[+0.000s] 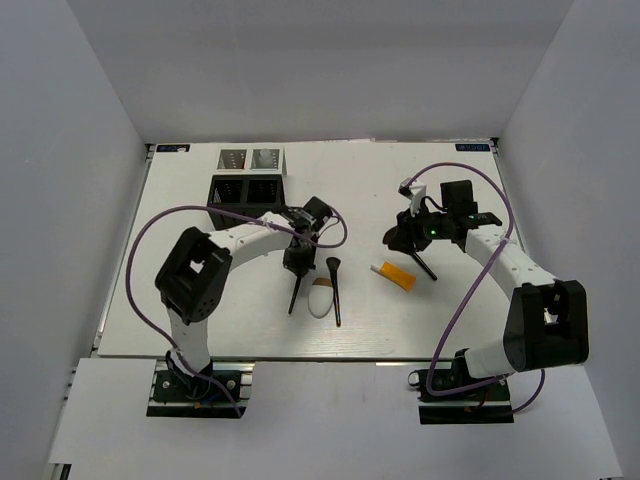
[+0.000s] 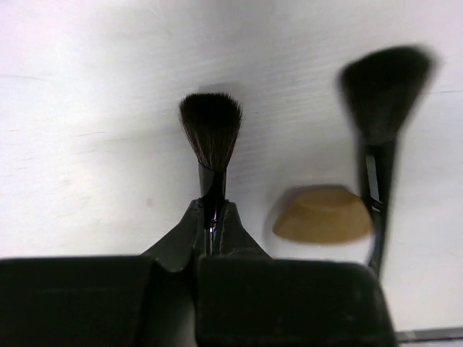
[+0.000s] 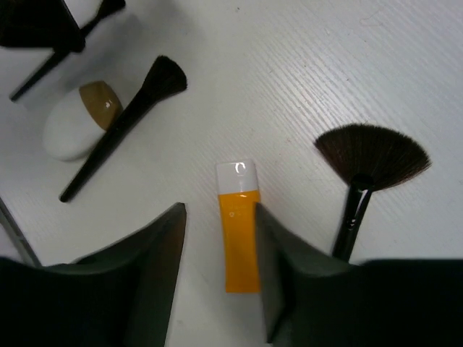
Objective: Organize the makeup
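Observation:
My left gripper (image 1: 298, 256) is shut on a black-handled brush (image 2: 211, 134), whose dark round head sticks out past the fingertips (image 2: 194, 217) over the white table. Beside it lie the white egg-shaped sponge (image 1: 320, 299) with its tan tip (image 2: 322, 215) and a second black brush (image 1: 334, 290), also in the left wrist view (image 2: 382, 94). My right gripper (image 3: 219, 213) is open and well above the orange white-capped tube (image 3: 239, 238), which lies between the fingers, close to the right one. A fan brush (image 3: 372, 155) lies just right of it.
A black perforated compartment box (image 1: 246, 190) stands at the back left, with a lighter mesh holder (image 1: 252, 159) behind it. White walls enclose the table on three sides. The sponge (image 3: 69, 130) and loose brush (image 3: 123, 119) lie left of the tube.

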